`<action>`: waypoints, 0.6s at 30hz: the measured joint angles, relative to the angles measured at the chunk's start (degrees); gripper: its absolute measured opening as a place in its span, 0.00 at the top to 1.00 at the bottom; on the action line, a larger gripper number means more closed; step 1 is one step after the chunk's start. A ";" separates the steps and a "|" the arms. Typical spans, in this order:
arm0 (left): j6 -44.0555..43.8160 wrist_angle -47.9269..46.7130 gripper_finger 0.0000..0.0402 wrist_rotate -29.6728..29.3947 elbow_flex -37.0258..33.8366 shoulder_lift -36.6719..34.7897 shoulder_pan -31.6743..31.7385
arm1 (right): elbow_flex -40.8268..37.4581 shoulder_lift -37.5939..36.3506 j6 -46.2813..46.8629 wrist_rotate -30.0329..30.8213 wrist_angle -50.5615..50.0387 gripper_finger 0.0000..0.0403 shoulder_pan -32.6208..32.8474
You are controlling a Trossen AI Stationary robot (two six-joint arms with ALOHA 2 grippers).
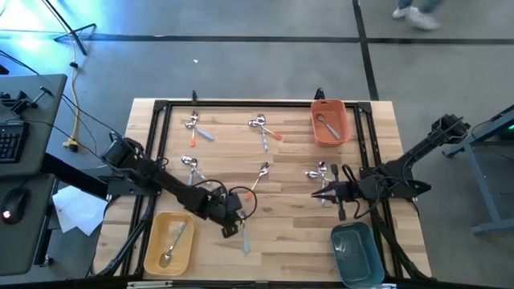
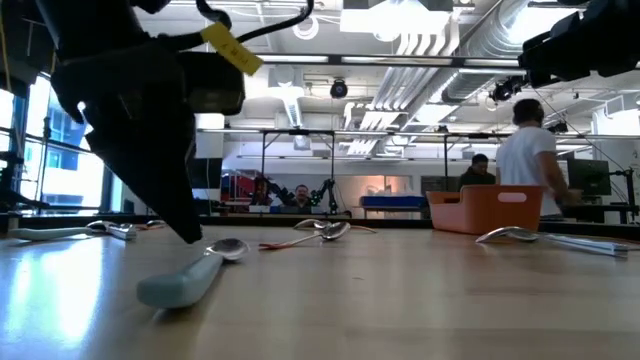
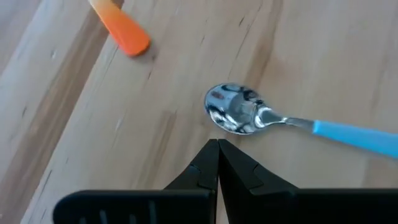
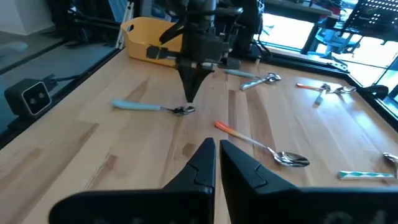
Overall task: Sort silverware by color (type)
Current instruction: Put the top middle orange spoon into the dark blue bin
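Observation:
A spoon with a light blue handle (image 3: 354,135) lies flat on the wooden table, near its front edge (image 1: 245,239). My left gripper (image 3: 217,144) is shut and slants down, its tips right beside the spoon's shiny bowl (image 3: 233,115). The right wrist view shows this too, with my left gripper (image 4: 189,107) at the spoon (image 4: 149,106). My right gripper (image 4: 216,144) is shut with nothing between its fingers, and hovers at mid-right (image 1: 316,193). An orange-handled spoon (image 4: 255,143) lies between the two grippers. My left gripper's shut fingertips (image 3: 208,155) come down at a slant beside the edge of the spoon's bowl (image 3: 227,127). I cannot tell whether they touch it. The spoon lies flat on the table.
A yellow bin (image 1: 152,249) at the front left holds a silver spoon. An orange bin (image 1: 344,120) at the far right holds another. A teal bin (image 1: 357,255) stands at the front right. More silverware lies in small groups (image 1: 195,126), (image 1: 263,127), (image 1: 320,171) across the table.

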 joint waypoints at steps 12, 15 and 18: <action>5.40 8.44 1.00 0.23 0.02 3.45 1.49 | 0.00 0.00 -3.86 1.16 3.57 0.98 0.00; 9.13 7.53 1.00 -0.63 -0.04 1.43 2.21 | 0.00 0.00 -6.61 1.14 5.98 0.98 0.00; 12.94 4.59 1.00 -1.57 -0.02 -1.59 3.68 | 0.00 0.00 -12.22 1.64 12.56 0.98 -0.53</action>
